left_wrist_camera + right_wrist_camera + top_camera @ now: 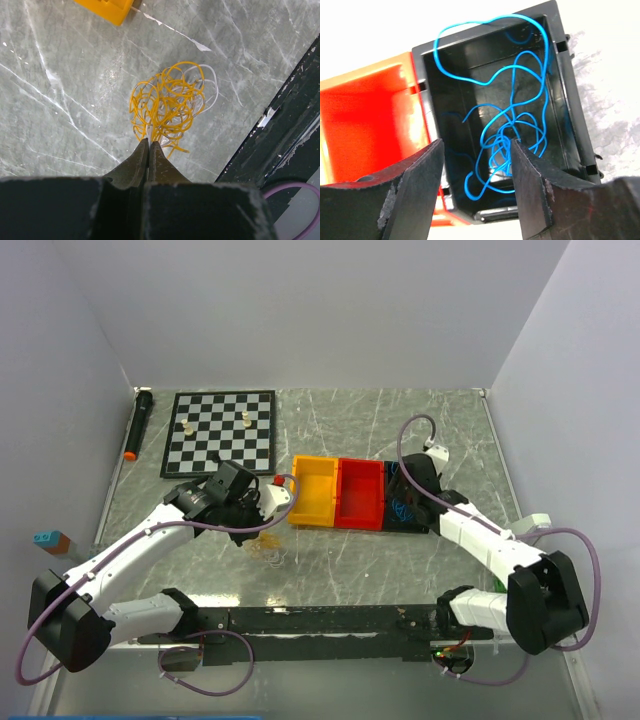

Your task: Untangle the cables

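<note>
The yellow and white cables (170,102) form a curly bunch low over the marble table (65,100). Their strands run up into the tips of my left gripper (148,142), which is shut on them. From above, this bunch (271,546) shows just below the left gripper (262,520). A blue cable (512,125) lies loose inside the black bin (560,90), with one loop leaning over its far rim. My right gripper (476,145) hangs open over that bin, nothing held between its fingers. In the top view the right gripper (403,490) is over the black bin (392,520).
A yellow bin (313,490) and a red bin (360,493) stand in a row with the black one. At the back left are a chessboard (220,430) with a few pieces and a black marker (138,425). The arms' black base rail (320,620) runs along the near edge.
</note>
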Robot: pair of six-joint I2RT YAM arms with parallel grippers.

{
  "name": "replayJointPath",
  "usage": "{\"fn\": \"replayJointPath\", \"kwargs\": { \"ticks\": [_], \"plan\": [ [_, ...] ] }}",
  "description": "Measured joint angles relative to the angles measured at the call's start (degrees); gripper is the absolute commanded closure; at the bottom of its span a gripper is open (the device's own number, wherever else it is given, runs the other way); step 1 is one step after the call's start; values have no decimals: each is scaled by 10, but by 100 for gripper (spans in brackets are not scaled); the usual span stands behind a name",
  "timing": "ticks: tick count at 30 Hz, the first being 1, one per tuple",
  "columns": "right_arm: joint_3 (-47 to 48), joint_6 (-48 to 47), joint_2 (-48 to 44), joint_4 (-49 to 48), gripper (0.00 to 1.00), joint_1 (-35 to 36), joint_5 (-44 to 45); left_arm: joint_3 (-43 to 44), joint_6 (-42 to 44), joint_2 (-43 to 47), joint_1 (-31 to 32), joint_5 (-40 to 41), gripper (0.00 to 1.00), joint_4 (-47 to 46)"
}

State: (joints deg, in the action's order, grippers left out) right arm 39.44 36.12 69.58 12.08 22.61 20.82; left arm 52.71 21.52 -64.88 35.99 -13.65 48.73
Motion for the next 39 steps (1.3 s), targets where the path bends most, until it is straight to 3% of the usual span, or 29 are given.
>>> {"fn": "replayJointPath", "kwargs": {
  "ticks": [11, 16, 23, 39],
  "plan": [
    [35, -21, -82, 32, 58, -2, -9, 0, 0, 0, 0, 0, 98, 0],
    [74, -37, -56, 18, 80, -34, -11, 0, 0, 0, 0, 0, 98, 0],
    [63, -29, -1, 1, 96, -56, -45, 0, 0, 0, 0, 0, 98, -1],
    [18, -8, 106, -35, 100, -56, -53, 0, 0, 0, 0, 9, 98, -12]
  ]
}}
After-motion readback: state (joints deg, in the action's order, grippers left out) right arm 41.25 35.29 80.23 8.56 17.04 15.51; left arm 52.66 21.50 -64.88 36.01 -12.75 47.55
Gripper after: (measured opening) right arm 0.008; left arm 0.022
